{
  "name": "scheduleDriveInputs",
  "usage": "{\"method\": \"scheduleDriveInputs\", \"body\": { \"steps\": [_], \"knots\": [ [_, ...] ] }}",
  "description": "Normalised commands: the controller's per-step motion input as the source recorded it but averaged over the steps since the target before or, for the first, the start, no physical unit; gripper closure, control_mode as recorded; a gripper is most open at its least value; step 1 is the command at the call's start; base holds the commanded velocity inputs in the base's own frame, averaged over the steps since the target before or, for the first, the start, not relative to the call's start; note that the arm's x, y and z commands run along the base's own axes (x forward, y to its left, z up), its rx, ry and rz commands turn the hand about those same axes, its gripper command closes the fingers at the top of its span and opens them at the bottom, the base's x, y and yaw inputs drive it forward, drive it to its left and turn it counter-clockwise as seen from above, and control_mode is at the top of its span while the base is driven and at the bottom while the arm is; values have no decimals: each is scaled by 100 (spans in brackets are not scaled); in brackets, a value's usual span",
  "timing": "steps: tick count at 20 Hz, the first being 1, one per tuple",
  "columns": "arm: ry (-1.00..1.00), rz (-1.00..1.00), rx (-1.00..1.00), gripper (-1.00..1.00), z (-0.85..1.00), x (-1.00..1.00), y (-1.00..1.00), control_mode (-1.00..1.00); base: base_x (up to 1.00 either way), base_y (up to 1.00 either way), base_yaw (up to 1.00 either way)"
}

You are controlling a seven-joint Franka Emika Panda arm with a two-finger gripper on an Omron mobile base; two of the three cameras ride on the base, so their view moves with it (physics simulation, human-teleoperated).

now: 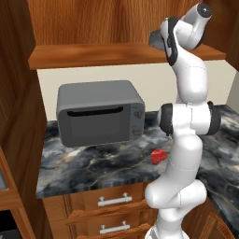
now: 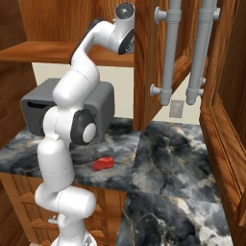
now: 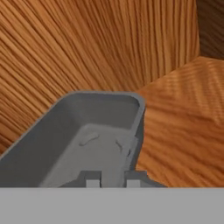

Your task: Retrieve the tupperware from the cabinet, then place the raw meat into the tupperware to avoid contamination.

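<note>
Hand view: gripper (image 3: 110, 179) inside the cabinet (image 3: 65, 48), fingers nearly together, prob. pinching the near wall of the tupperware (image 3: 87, 140).
Tub sits on the cabinet floor, wood rising from 9 to 1 o'clock. Raw meat (image 1: 158, 156) waits on the counter (image 1: 93, 168) below, at 4 o'clock of the microwave (image 1: 99, 117). Risk: thin-wall pinch could slip or tip the tub on pull-out; rim may catch the cabinet edge.

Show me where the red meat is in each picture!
Left base view: the raw meat lies on the dark marble counter, right of the grey microwave, beside the white arm.
Right base view: the meat lies at lower centre, in front of the microwave.
Hand view: not in it.
Shared landmark: the microwave.
</note>
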Motion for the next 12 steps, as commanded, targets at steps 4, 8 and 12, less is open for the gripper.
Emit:
{"method": "scheduleDriveInputs", "body": {
  "steps": [4, 8, 12],
  "knots": [
    [2, 1, 0, -100, -10, 0, 1, -100, 0, 0, 0],
    [1, 1, 0, -100, -10, 0, 0, -100, 0, 0, 0],
    [4, 1, -2, 100, -18, 0, 5, -100, 0, 0, 0]
  ]
}}
